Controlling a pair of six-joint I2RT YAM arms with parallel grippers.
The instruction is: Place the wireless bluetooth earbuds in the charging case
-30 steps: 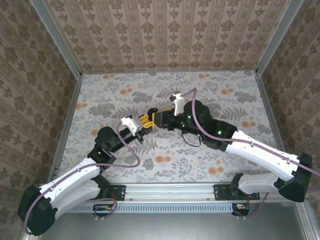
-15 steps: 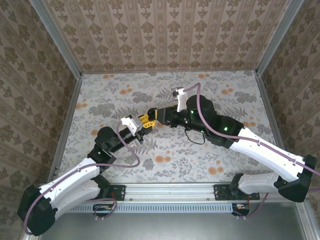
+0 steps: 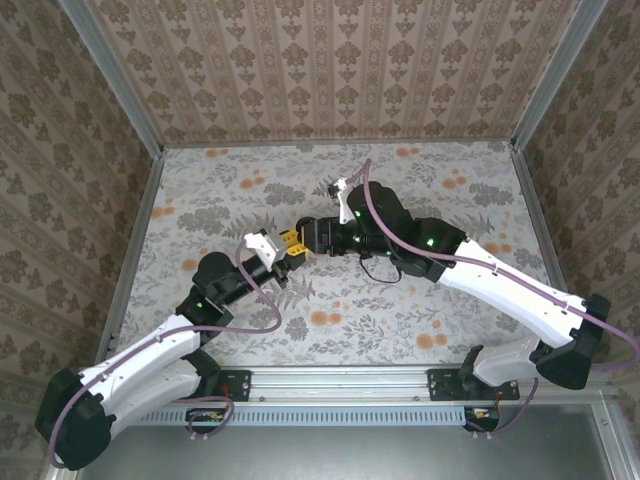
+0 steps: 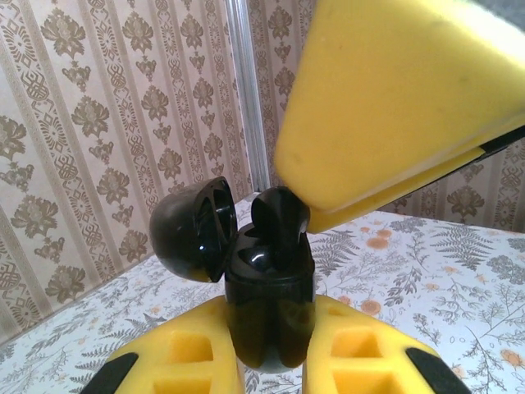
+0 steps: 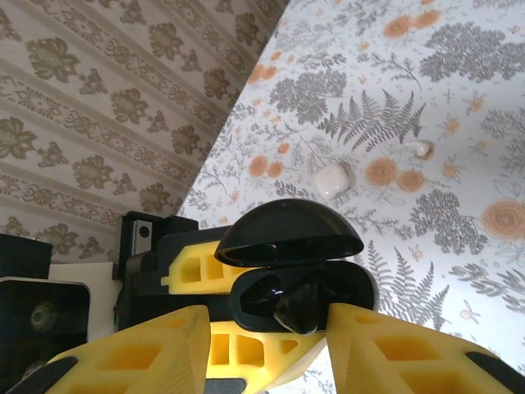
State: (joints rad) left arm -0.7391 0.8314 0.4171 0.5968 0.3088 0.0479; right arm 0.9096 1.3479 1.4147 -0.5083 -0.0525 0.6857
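Note:
My left gripper (image 4: pixel 271 349) is shut on the charging case (image 4: pixel 271 304), a small black case held upright with its lid (image 4: pixel 193 230) hinged open to the left. One black earbud (image 4: pixel 279 222) stands partly sunk in the case's right well, its top above the rim. My right gripper (image 5: pixel 268 322) is open around the case mouth (image 5: pixel 246 295). The earbud (image 5: pixel 297 310) lies between its fingers, against the right one. From the left wrist, that yellow finger (image 4: pixel 394 98) touches the earbud's top. In the top view both grippers (image 3: pixel 295 243) (image 3: pixel 314 238) meet at mid-table.
A small white case (image 5: pixel 332 178) and a tiny white piece (image 5: pixel 422 148) lie on the floral table beyond the grippers. Patterned walls with metal posts (image 3: pixel 135 215) close in the table on three sides.
The right arm's forearm and wrist have swung left and towards the back, while its fingers stay at the case. The left arm has held still with the case.

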